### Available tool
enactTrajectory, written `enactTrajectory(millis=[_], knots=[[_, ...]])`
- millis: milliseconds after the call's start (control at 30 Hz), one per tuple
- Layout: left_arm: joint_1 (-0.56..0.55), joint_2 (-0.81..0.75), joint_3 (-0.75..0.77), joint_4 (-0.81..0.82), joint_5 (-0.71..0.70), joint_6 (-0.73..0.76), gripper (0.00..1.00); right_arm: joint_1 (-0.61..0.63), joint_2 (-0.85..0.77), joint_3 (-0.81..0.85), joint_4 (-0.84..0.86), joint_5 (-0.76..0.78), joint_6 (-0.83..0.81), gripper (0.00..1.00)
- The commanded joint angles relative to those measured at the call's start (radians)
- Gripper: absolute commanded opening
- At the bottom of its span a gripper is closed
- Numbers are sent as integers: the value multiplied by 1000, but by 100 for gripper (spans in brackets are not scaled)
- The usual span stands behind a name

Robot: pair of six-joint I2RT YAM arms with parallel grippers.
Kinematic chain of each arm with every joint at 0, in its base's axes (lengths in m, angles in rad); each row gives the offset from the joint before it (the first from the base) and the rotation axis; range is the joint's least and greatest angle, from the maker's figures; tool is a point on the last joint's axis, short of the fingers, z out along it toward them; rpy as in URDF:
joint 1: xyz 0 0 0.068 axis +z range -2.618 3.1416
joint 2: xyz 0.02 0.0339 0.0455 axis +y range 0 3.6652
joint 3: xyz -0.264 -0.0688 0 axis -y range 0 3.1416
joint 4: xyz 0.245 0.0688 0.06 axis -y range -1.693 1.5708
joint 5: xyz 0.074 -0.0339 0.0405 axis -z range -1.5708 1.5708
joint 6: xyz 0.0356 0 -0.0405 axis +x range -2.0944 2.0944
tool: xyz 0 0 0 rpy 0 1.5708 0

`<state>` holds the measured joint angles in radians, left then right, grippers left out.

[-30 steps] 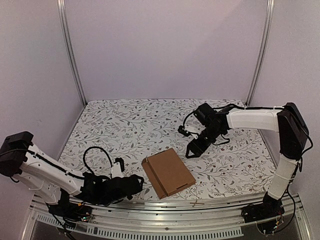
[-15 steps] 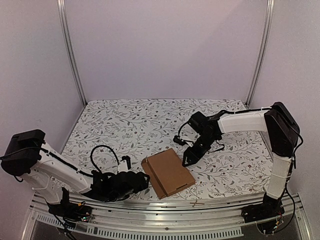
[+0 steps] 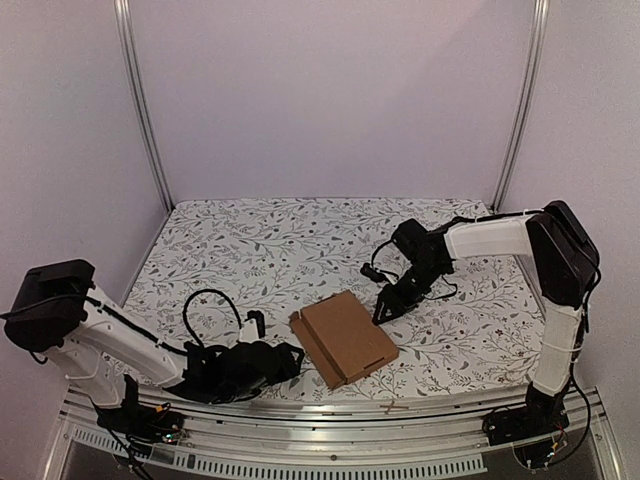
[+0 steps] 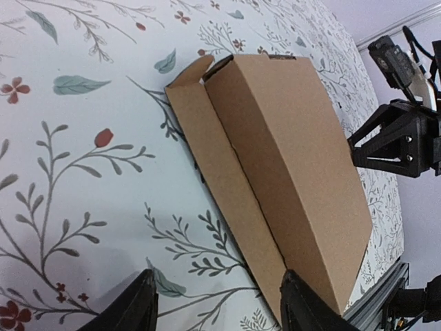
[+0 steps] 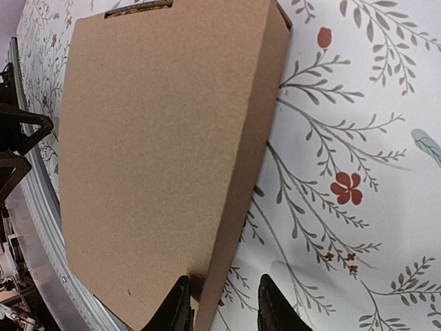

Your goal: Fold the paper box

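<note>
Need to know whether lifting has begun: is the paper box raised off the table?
No, the paper box lies flat on the flowered tablecloth in the top view.

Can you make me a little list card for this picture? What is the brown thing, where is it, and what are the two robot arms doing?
thing: flat brown cardboard paper box, a thin rectangle
where: lying flat on the white flowery tablecloth, towards the front edge
detail: a narrow strip runs along one long side
left gripper: low beside the box's left side, jaws wide open, holding nothing
right gripper: at the box's right edge, jaws a little apart, no clear grip
</note>
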<state>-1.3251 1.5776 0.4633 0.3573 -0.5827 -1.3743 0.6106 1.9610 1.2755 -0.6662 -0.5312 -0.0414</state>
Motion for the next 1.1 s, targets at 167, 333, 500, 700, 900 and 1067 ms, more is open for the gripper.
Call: enactTrajectory(millis=[167,333,500,700,900,1067], knots=[[41,77,104,53,68,115,61,-21,49,-29,-23,80,2,31],[41,64,99,41,57,93,62,-86,53,-37,-24,68,11,27],[60,127,133,104,110,140,63,-112,39,-43,-24,42,10,25],[69,173,177,308,123,300,64,-112,20,-45,-17,-4,9,26],[93,216,291,277,135,370,64,-112,22,-57,-15,-50,12,27],[112,240,328,311,165,400,64,-107,30,-59,-18,-60,14,27]])
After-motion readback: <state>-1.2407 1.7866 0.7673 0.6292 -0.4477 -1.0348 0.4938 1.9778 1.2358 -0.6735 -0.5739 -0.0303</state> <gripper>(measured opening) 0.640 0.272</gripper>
